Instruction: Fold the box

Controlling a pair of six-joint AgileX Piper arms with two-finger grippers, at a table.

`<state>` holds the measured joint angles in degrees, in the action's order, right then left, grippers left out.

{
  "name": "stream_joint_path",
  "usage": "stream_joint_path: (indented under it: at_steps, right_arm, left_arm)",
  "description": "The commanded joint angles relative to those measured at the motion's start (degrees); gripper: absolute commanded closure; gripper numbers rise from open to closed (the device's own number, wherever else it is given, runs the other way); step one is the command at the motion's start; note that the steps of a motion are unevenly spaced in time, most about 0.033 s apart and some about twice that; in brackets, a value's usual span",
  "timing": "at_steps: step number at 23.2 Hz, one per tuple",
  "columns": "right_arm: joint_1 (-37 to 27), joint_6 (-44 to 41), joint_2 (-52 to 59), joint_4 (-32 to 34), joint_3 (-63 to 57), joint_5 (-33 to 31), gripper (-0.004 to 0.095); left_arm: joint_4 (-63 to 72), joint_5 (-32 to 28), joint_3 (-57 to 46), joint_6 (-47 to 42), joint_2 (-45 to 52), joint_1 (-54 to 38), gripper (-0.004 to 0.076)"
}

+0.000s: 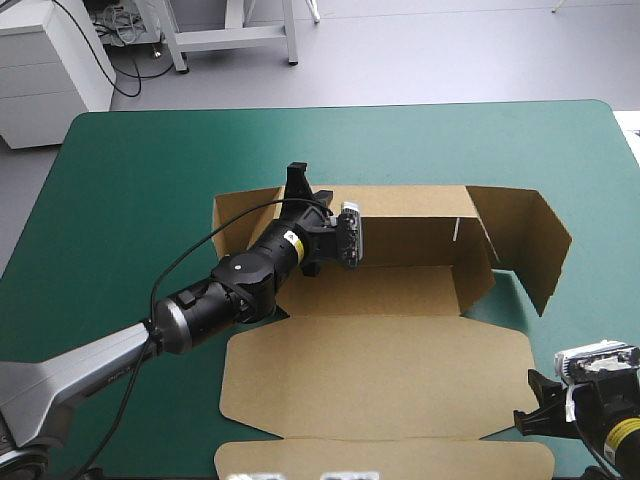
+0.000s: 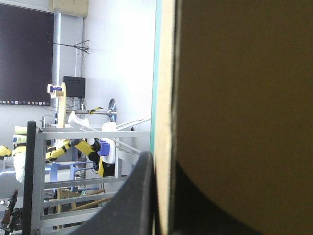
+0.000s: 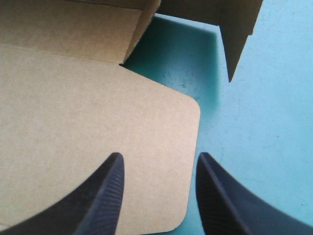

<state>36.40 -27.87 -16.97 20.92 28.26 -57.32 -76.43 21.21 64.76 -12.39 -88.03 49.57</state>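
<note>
1. The brown box (image 1: pixel 380 370) is seen lying on the teal-green worktop (image 1: pixel 130 180), from its middle toward the right, partly folded.
2. Its far wall (image 1: pixel 410 240) is raised. At the right end a side flap (image 1: pixel 530 245) is stood up and angled outward from the far wall.
3. The wide lid panel (image 1: pixel 400 340) is laid flat toward the near edge, with its rounded corners showing.
4. The left gripper (image 1: pixel 308 190) is placed at the left end of the far wall, with its arm reaching in from the near left across the box's left part.
5. In the left wrist view the left gripper (image 2: pixel 164 161) is all but closed on the box (image 2: pixel 244 98). The board's pale cut edge is held between the black fingers (image 2: pixel 137 196), one finger on each face of the sheet.
6. The right gripper (image 1: pixel 535 402) is found near the worktop's near right corner, just beside the lid panel's right end.
7. In the right wrist view the right gripper (image 3: pixel 160 159) is held part open and grips nothing. One finger is seen over the rounded corner of the box (image 3: pixel 73 112), the other over the bare teal-green cover (image 3: pixel 274 98).
8. The right gripper does not touch the board.
</note>
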Motion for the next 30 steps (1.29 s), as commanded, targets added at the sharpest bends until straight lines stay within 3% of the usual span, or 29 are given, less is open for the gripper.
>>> stream_joint_path:
  at_steps: [1,9,18,26,30]
  right_arm:
    - [-0.11,0.12,-0.96,2.07,2.01,2.46,0.0477]
    - [-0.11,-2.34,-2.4,5.32,10.76,1.16,0.0475]
    - [-0.11,-4.7,-20.61,15.92,31.77,-5.8,0.0475]
    - [-0.11,-4.49,-32.22,19.76,46.04,-8.7,0.0475]
    - [-0.11,-4.02,-37.07,20.5,50.59,-9.25,0.0476]
  left_arm:
    - [0.95,0.48,2.78,-1.28,1.82,0.39,0.0731]
    - [10.31,0.65,3.05,-1.51,1.82,0.39,0.0732]
    - [10.2,0.82,3.05,-3.09,1.63,0.39,0.0733]
    - [6.27,7.91,3.05,-3.23,1.37,2.26,0.0733]
    - [0.24,11.05,2.94,-8.82,-0.07,5.95,0.0733]
